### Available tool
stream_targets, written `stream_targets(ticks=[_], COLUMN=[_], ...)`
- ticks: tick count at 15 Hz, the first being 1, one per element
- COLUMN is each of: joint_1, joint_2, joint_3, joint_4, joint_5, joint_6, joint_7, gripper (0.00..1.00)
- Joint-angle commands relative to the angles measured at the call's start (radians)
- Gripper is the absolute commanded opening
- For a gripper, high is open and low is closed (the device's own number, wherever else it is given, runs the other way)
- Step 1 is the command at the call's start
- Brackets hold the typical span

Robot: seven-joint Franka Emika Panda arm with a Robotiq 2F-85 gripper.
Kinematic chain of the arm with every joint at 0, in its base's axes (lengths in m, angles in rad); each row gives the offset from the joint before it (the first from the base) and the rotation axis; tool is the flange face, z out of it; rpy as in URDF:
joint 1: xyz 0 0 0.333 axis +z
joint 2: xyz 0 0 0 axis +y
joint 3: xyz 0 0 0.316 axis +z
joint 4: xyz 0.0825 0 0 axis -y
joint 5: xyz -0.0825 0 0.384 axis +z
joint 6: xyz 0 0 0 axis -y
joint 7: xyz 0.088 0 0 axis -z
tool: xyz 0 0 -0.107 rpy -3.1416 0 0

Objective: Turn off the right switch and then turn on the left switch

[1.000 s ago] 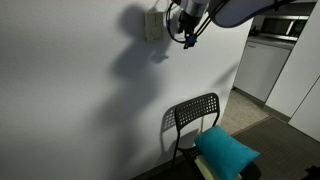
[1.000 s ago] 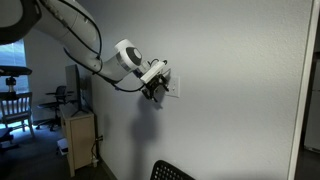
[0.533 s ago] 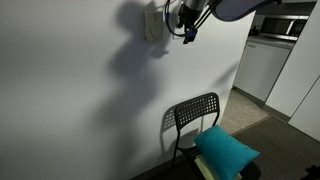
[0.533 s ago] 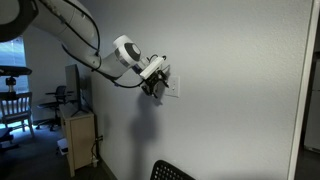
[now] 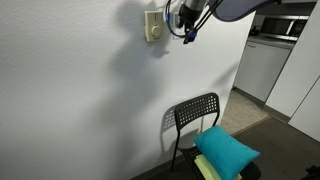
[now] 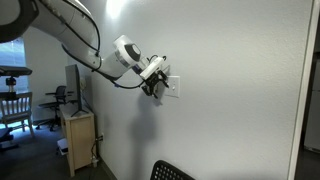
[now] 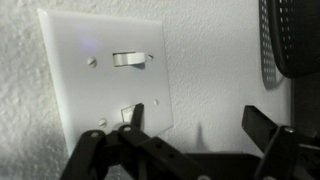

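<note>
White plastic plate [image 7: 70, 85] is being shown in the wrist view, fixed to the wall and carrying two toggles. One toggle [image 7: 128, 59] is being seen clear near the plate's middle. The second [image 7: 128, 113], nearer the lower edge, is being partly hidden by a fingertip [image 7: 136, 120]. Which of them is the right switch cannot be told. In an exterior view the plate is being masked by the gripper [image 5: 186, 25], just beside the beige dial box [image 5: 152, 27]. The jaws are being held wide apart and nothing is being gripped. No table is being shown, so places are being given by the plate's edges.

Risks judged:
- The wrong toggle is being risked, as the two sit close together.
- A slip off the small lever is being risked under a glancing push.
- The plate is being exposed to excess pressure.
</note>
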Motion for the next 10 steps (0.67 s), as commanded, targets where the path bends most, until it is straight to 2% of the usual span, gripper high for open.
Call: stream_targets(ticks=[1,4,10], joint_1=[-0.001,0.013,0.003], joint_2=[-0.015,-0.057,-0.17], joint_3=[-0.012,-0.017,-0.003], joint_4=[0.063,0.022,-0.025], joint_5=[-0.013,-0.021,-0.009], joint_6=[-0.042,-0.126,-0.212], joint_7=[-0.003,0.041,0.146], gripper=[1.0,1.0,1.0])
